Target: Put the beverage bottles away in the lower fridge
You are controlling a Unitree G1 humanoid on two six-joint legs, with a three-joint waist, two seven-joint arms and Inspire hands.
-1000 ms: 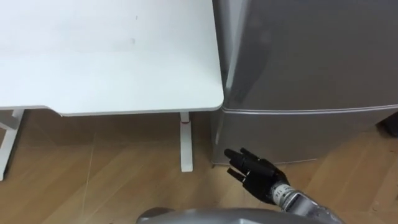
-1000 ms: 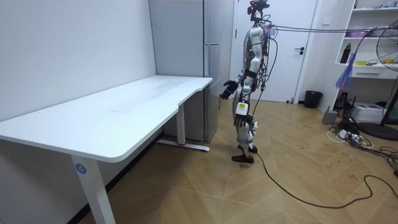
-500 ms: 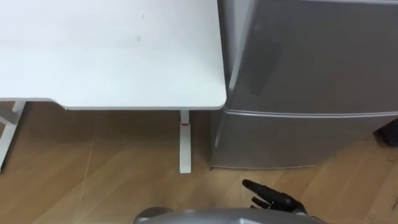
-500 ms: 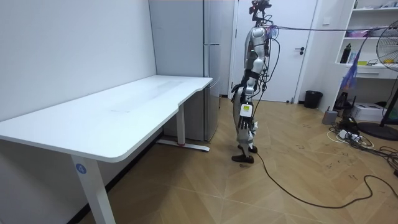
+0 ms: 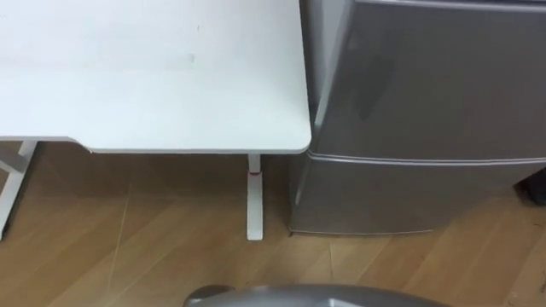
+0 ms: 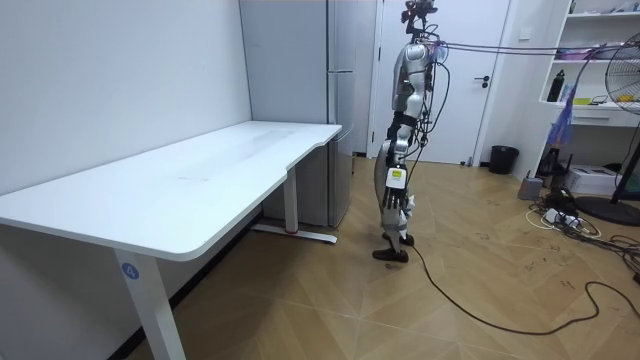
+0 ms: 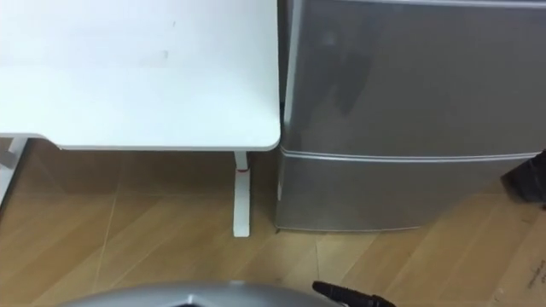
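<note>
Two big things sit in front of the robot: a white counter [image 5: 153,77] and, just beside its end, a tall silver fridge [image 6: 340,100]. In the room view the robot stands upright on the wood floor, close in front of the fridge and facing it.

The upper door [image 5: 444,77] and lower door [image 5: 409,196] are both shut, with the seam between them unbroken. What shows of the counter top is bare. I cannot tell where the drinks are. They may be behind the shut lower door or somewhere outside these views.

The left hand [image 6: 388,170] hangs by the robot's side. It is open, and nothing bulky shows in it. The right hand [image 7: 345,296] is low at the bottom edge of the right eye view, near the fridge base and apart from the door. Just a dark tip of it shows, but the hand is open.

As for the step in hand, this scene fits two stages. Either the drinks are yet to be fetched and the lower door yet to be opened, or they are already inside with the door closed again. The pictures don't settle which, so no next move can be named safely.
</note>
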